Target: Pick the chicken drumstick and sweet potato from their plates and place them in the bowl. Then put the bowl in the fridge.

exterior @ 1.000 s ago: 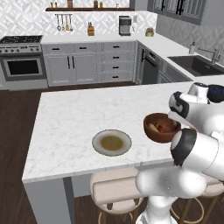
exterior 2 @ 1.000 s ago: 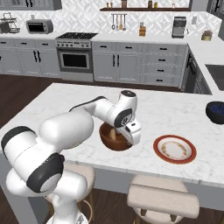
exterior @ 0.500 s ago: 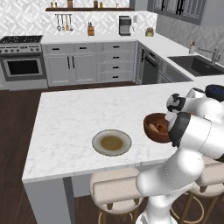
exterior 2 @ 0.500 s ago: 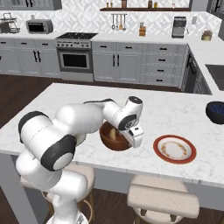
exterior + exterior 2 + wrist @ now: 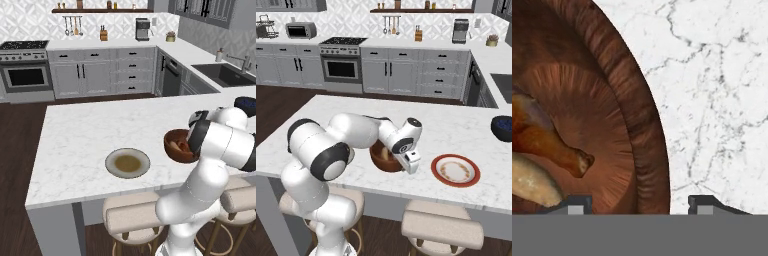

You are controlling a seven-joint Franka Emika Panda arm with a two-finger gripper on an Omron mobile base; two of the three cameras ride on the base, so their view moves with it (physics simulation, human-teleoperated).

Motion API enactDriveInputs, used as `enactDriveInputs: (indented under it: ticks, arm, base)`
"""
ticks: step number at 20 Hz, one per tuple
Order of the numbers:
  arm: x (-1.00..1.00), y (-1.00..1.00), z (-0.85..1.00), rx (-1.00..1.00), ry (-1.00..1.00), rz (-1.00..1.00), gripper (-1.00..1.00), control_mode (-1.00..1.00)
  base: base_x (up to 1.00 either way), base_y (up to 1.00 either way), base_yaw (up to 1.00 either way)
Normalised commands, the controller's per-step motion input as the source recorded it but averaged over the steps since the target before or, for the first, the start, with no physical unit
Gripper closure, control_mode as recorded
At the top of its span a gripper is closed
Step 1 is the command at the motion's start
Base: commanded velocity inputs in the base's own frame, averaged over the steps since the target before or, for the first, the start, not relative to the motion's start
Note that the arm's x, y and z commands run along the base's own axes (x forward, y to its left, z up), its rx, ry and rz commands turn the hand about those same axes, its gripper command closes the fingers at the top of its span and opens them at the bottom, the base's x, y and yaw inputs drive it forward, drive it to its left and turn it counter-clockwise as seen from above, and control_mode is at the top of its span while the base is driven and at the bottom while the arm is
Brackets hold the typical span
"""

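Arm is swung lower over the reddish-brown wooden bowl (image 5: 639, 125), gripper (image 5: 639, 202) tips apart astride its rim, reddish-brown drumstick (image 5: 542, 137) and pale tan sweet potato (image 5: 529, 182) already inside, so bowl pickup is judged next.

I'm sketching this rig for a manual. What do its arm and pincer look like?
The arm is glossy white with rounded, bulbous links and dark grey to black bands and round caps at the joints. The pincer ends in two small dark grey finger tips with lighter square faces. No cables show.
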Motion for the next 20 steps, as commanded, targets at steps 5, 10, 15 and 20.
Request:
enactDriveInputs:
  ticks: [5, 10, 15, 20]
  arm:
    - [0.00, 0.59, -0.18, -0.08, 0.00, -0.01, 1.00, -1.00]
    - [-0.24, 0.52, 0.32, -0.13, 0.03, -0.15, 1.00, -1.00]
    - [-0.69, 0.16, 0.83, -0.01, 0.00, -0.17, 1.00, -1.00]
    - [-0.77, 0.46, 0.83, 0.08, -0.05, -0.05, 1.00, -1.00]
  base:
    - [0.00, 0.00, 0.00]
    - [0.00, 0.00, 0.00]
    - [0.00, 0.00, 0.00]
    - [0.00, 0.00, 0.00]
